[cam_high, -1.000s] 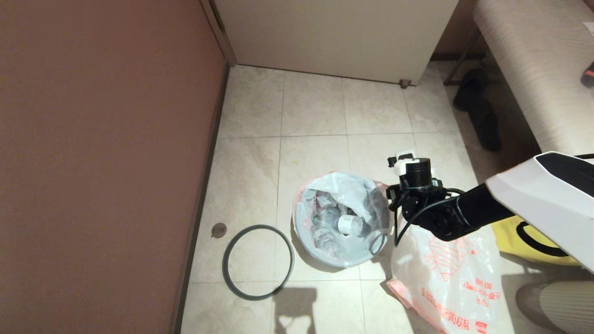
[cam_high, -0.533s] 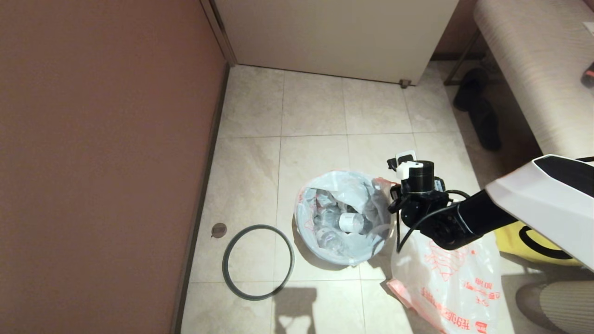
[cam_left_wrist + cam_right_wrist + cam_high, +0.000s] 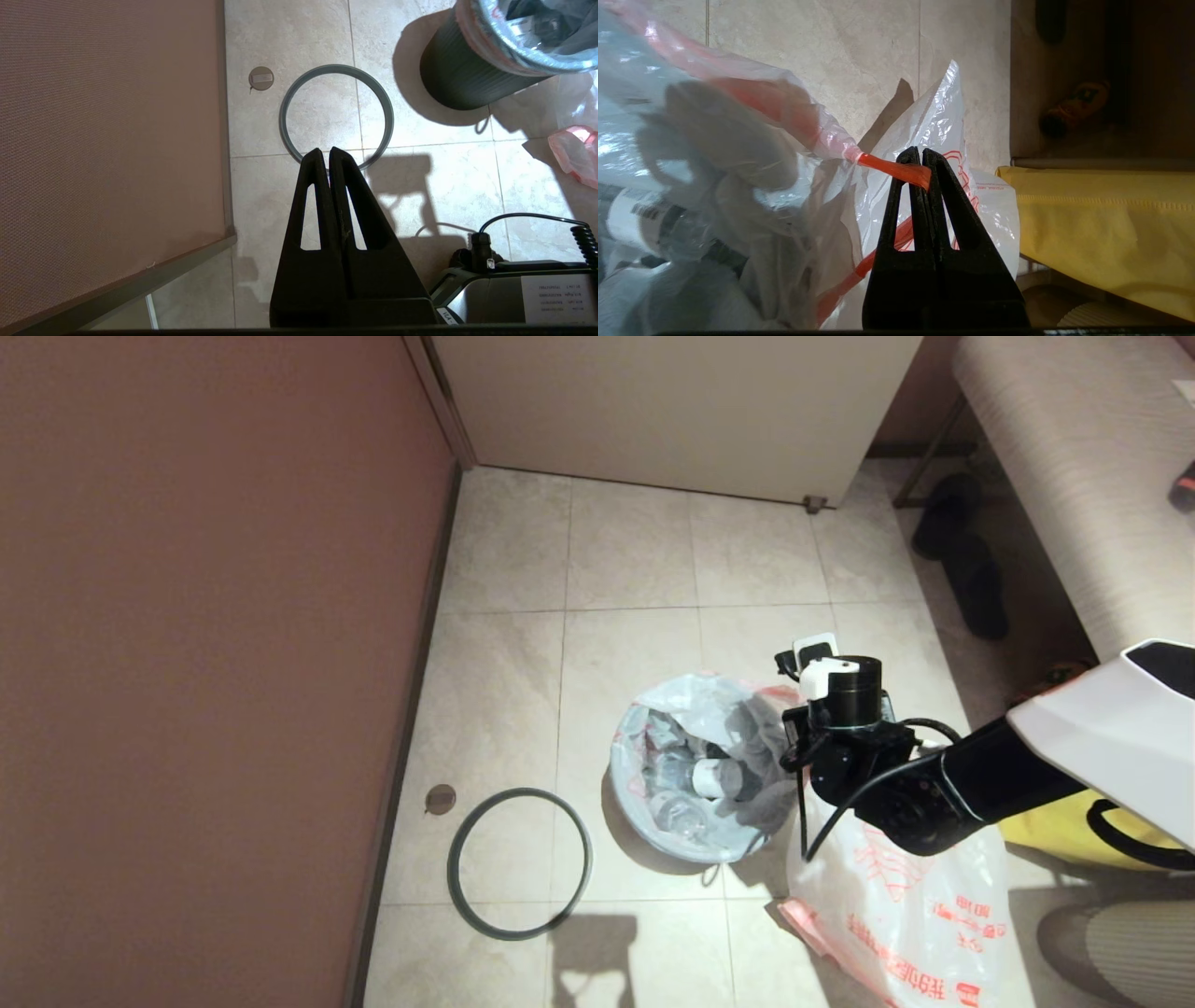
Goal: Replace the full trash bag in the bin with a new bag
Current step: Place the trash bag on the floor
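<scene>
The full trash bag (image 3: 695,775) is now tilting right, its red-orange drawstring (image 3: 896,170) pinched in the right gripper (image 3: 922,163); the left gripper (image 3: 329,156) is sitting closed, empty.

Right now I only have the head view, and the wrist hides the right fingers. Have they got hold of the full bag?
Observer: Yes. In the right wrist view the right gripper has its fingers shut on the red-orange drawstring of the full trash bag, pinched at their tips.
Operator: Is the new bag caught in there too?
Observer: It doesn't look so. The new bag appears behind the fingers, not between them.
Operator: And the left arm? I can't see it.
Observer: The left gripper is shut on nothing and hangs above the floor near the grey ring.
</scene>
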`<state>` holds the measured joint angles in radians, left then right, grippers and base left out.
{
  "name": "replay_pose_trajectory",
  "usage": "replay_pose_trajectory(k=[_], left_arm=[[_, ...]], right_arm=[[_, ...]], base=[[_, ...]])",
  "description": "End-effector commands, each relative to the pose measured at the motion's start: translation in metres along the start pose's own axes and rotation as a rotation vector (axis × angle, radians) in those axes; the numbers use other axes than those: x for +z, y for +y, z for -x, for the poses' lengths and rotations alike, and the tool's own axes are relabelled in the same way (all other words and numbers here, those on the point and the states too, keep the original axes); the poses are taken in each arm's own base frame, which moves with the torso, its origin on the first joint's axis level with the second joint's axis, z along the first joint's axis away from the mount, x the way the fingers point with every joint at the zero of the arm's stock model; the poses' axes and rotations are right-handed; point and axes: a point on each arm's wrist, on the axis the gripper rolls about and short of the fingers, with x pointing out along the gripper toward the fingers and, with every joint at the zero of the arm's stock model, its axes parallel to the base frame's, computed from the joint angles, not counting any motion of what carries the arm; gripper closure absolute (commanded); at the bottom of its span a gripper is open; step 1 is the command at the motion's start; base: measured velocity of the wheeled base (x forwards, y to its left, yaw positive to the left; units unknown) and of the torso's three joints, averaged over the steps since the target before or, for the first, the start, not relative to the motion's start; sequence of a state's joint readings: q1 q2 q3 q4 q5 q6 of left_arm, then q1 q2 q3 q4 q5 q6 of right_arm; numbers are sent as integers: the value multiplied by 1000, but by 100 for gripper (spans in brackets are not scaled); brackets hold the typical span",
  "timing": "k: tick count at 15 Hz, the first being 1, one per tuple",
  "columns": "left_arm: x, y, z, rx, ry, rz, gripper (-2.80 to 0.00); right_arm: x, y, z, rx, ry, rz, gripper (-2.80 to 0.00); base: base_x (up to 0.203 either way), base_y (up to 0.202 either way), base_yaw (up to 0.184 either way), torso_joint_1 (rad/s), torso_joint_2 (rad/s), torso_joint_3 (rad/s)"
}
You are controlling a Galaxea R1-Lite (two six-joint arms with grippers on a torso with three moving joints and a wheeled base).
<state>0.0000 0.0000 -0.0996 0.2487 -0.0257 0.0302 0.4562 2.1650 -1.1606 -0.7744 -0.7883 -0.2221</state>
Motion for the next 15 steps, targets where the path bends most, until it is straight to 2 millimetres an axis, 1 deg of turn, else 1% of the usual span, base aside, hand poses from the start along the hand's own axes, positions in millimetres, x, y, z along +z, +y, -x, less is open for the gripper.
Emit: replay_pose_trajectory(k=[1, 3, 7, 10, 13, 15], left_arm=[[0, 0, 0, 0, 3, 0, 0], [0, 0, 0, 0, 3, 0, 0], [0, 0, 0, 0, 3, 0, 0], [0, 0, 0, 0, 3, 0, 0], [0, 0, 0, 0, 4, -2, 0], [0, 0, 0, 0, 3, 0, 0]], right_arm=[[3, -3, 13, 20, -8, 2, 0], [-6, -2, 20, 50, 12, 27, 0], [-10, -2, 37, 127, 10, 48, 0], [-12, -6, 42, 244, 14, -18, 0], [-15, -8, 48, 385, 68, -78, 0], [-28, 1, 44, 454, 133, -91, 0]], base=[[0, 0, 0, 0, 0, 0], [0, 0, 0, 0, 0, 0], [0, 0, 0, 0, 0, 0], [0, 0, 0, 0, 0, 0], [0, 0, 0, 0, 0, 0], [0, 0, 0, 0, 0, 0]])
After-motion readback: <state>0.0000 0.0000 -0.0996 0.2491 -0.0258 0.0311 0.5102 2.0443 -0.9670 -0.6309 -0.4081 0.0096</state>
